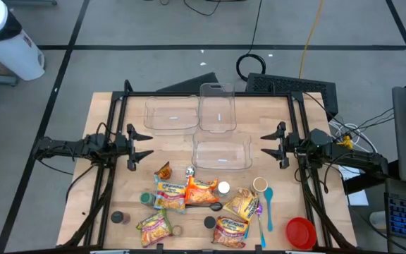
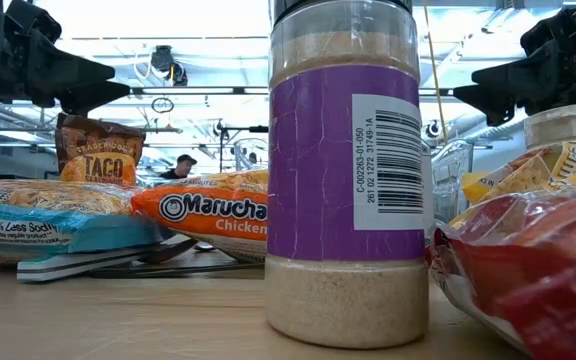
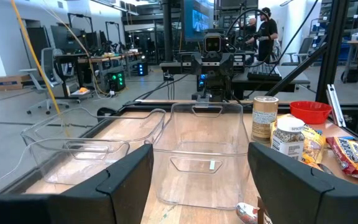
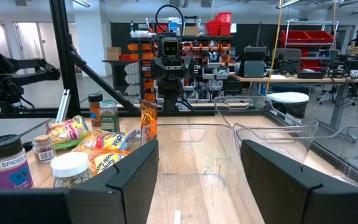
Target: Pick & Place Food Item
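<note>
Several ramen packets lie on the table's near half, among them an orange one [image 1: 201, 192] and yellow ones [image 1: 155, 226] [image 1: 231, 229]. A small taco seasoning packet [image 1: 163, 171] and several spice jars stand among them; a purple-labelled jar [image 2: 346, 170] fills the low view. Three clear plastic containers [image 1: 221, 152] [image 1: 171, 113] [image 1: 217, 106] rest on the table's middle and far part. My left gripper [image 1: 146, 146] [image 3: 201, 168] is open and empty above the table's left side, pointing right. My right gripper [image 1: 266, 144] [image 4: 199, 162] is open and empty at the right, pointing left.
A red bowl [image 1: 301, 231] and a blue spoon [image 1: 267, 208] lie at the near right. A tan-lidded jar [image 1: 260, 185] and a white-lidded jar [image 1: 223, 188] stand by the packets. Black frame rails [image 1: 115, 134] run along both table sides. People show in the room beyond.
</note>
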Action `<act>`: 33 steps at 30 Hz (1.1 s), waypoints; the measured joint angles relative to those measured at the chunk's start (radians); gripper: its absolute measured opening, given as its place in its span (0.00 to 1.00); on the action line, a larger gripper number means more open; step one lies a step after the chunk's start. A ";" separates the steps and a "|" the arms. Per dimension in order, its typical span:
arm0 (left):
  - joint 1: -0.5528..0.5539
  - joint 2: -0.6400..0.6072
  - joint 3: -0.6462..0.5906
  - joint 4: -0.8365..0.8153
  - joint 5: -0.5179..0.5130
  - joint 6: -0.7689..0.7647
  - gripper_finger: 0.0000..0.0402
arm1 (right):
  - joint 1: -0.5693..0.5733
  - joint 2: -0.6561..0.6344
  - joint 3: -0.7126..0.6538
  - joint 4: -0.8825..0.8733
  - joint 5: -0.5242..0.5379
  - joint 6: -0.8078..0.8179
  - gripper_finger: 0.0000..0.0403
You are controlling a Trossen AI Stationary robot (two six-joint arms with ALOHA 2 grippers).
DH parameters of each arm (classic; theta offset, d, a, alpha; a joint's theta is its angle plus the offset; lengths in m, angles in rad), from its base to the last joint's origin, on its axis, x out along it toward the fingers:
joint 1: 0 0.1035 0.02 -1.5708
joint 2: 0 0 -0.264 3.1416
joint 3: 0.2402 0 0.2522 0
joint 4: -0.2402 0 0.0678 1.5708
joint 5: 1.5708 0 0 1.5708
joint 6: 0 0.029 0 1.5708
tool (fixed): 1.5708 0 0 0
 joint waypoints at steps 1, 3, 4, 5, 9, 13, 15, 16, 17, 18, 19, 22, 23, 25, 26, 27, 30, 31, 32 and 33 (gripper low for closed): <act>0.000 0.000 0.000 0.000 0.000 0.000 0.67 | 0.000 0.000 0.000 0.000 0.000 0.000 0.56; 0.000 0.000 0.000 0.000 0.000 0.000 0.68 | 0.000 0.000 0.000 0.000 0.000 0.000 0.56; 0.000 0.000 0.000 0.000 0.000 0.000 0.67 | 0.000 0.000 0.000 0.000 0.000 0.000 0.56; 0.000 0.000 0.000 0.000 0.000 0.000 0.67 | 0.000 0.000 0.000 0.000 0.000 0.000 0.56; 0.000 0.000 0.000 0.000 0.000 0.000 0.68 | 0.000 0.000 0.000 0.000 0.000 0.000 0.56; 0.000 0.000 0.000 0.000 0.000 0.000 0.68 | 0.000 0.000 0.000 0.000 0.000 0.000 0.56; 0.000 0.000 0.000 0.000 0.000 0.000 0.67 | 0.000 0.000 0.000 0.000 0.000 0.000 0.56; 0.000 0.000 0.000 0.000 0.000 0.000 0.67 | 0.000 0.000 0.000 0.000 0.000 0.000 0.56; 0.000 0.000 0.000 0.000 0.000 0.000 0.68 | 0.000 0.000 0.000 0.000 0.000 0.000 0.56; 0.000 0.000 0.000 0.000 0.000 0.000 0.67 | 0.000 0.000 0.000 0.000 0.000 0.000 0.56; 0.000 0.000 0.000 0.000 0.000 0.000 0.67 | 0.000 0.000 0.000 0.000 0.000 0.000 0.56; 0.000 0.000 0.000 0.000 0.000 0.000 0.67 | 0.000 0.000 0.000 0.002 0.000 0.000 0.56; 0.000 0.000 0.000 0.000 0.000 0.000 0.67 | 0.000 0.000 0.000 0.005 0.000 0.000 0.56; 0.000 0.000 0.000 0.000 0.000 0.000 0.67 | 0.000 0.000 0.000 0.017 -0.001 0.015 0.56; 0.000 0.000 0.000 0.000 0.000 0.000 0.67 | 0.000 0.000 0.000 0.028 -0.002 0.043 0.56; 0.000 0.000 0.000 0.000 0.000 0.000 0.68 | 0.000 0.001 0.000 0.049 -0.002 0.061 0.56; 0.000 0.000 0.000 0.000 0.000 0.000 0.67 | 0.000 0.001 0.000 0.124 -0.027 0.116 0.56; 0.000 0.000 0.000 0.000 0.000 0.000 0.67 | 0.001 0.001 0.000 0.156 -0.047 0.128 0.56; 0.000 0.000 0.000 0.000 0.000 0.000 0.68 | 0.001 0.002 0.000 0.193 -0.068 0.133 0.56; 0.000 0.000 0.000 0.000 0.000 0.000 0.68 | 0.001 0.002 0.000 0.229 -0.098 0.141 0.56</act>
